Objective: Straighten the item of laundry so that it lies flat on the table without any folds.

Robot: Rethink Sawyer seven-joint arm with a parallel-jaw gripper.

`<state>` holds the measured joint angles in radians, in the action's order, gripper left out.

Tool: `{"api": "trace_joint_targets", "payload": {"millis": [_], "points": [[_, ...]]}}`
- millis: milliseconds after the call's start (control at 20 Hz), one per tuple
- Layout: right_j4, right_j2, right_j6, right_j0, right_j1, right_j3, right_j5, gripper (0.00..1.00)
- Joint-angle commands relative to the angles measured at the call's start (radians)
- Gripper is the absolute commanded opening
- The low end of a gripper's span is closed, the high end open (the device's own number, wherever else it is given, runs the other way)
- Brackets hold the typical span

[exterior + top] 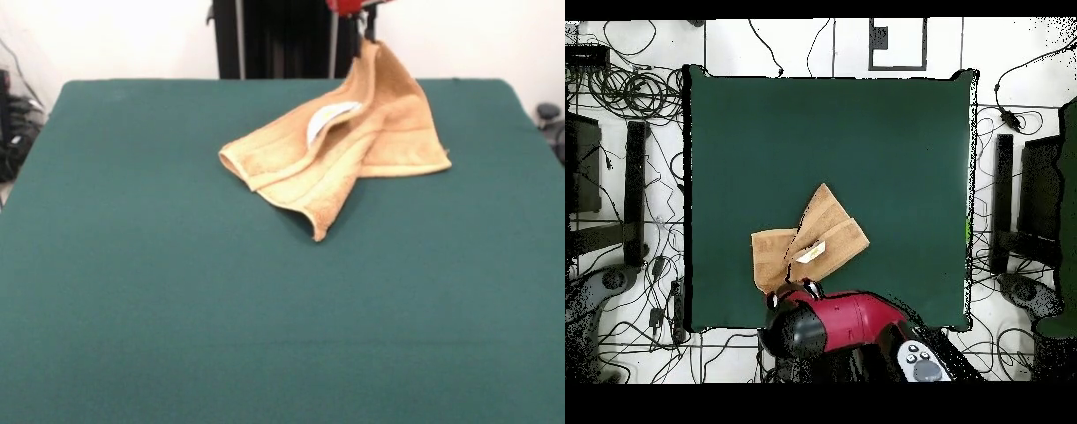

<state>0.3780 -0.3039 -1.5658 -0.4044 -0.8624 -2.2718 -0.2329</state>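
The orange-tan towel (349,155) lies crumpled on the far half of the green table (177,300), folded over itself, with its white label (325,121) showing. One corner is pulled up in a peak to my gripper (365,34) at the top edge, which is shut on that corner. In the overhead view the towel (823,232) lies near the table's (865,130) bottom edge, with the label (811,250) on top. The red arm (835,322) covers the gripper and the held corner there.
The black pedestal (282,40) stands behind the table's far edge. Cables (635,90) and dark equipment (1030,200) lie on the floor round the table. Bare green cloth stretches in front of and to both sides of the towel.
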Motion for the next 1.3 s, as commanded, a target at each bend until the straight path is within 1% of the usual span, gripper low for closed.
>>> {"api": "trace_joint_targets", "payload": {"millis": [50,150,350,600,750,800,850,900,950,1000,1050,1150,1300], "points": [[-0.027,-0.026,-0.170,-0.047,-0.023,-0.073,0.074,0.00],[-0.019,-0.013,-0.173,-0.055,-0.028,-0.086,0.081,0.00],[-0.017,-0.023,-0.160,-0.080,-0.043,-0.099,0.072,0.00],[-0.003,0.010,-0.188,-0.077,-0.060,-0.128,0.131,0.00],[0.005,0.048,-0.211,-0.057,-0.067,-0.150,0.186,0.00],[0.003,0.047,-0.212,-0.059,-0.068,-0.156,0.202,0.00],[-0.018,0.028,-0.219,-0.081,-0.063,-0.175,0.196,0.00],[-0.034,-0.012,-0.210,-0.116,-0.053,-0.190,0.181,0.00],[-0.035,-0.016,-0.208,-0.126,-0.054,-0.192,0.187,0.00],[-0.042,-0.020,-0.197,-0.134,-0.058,-0.193,0.159,0.00],[-0.038,0.003,-0.195,-0.117,-0.075,-0.187,0.153,0.00],[-0.030,0.084,-0.205,-0.051,-0.116,-0.178,0.140,0.00],[-0.011,0.293,-0.263,0.130,-0.145,-0.133,0.100,0.00]]}}
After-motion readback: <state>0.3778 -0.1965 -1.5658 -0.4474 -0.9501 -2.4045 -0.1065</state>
